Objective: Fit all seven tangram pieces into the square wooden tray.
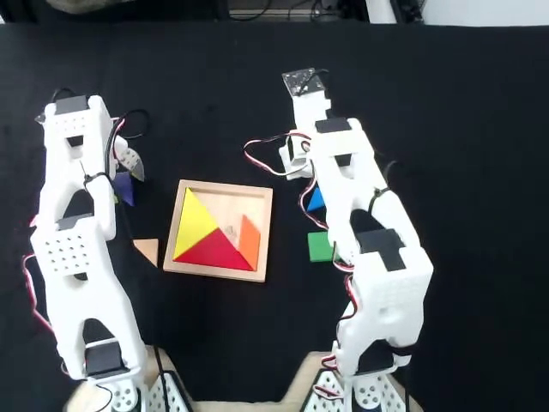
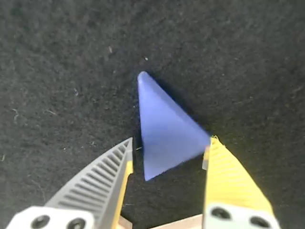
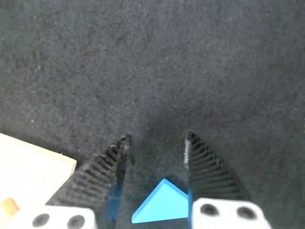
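The square wooden tray (image 1: 262,199) lies between the two arms and holds a yellow triangle (image 1: 193,220), a red triangle (image 1: 214,251) and an orange piece (image 1: 249,240). My left gripper (image 2: 171,143) is open, its fingertips straddling a purple triangle (image 2: 164,126) that lies flat on the black cloth, left of the tray (image 1: 125,189). My right gripper (image 3: 157,140) is open over bare cloth, with a blue triangle (image 3: 163,206) between the finger bases. That blue triangle (image 1: 315,199) sits just right of the tray, partly under the arm.
A green square (image 1: 321,246) lies right of the tray beside the right arm. A tan triangle (image 1: 147,250) lies off the tray's near left corner. The tray's corner (image 3: 33,167) shows beside the right gripper. Black cloth covers the table.
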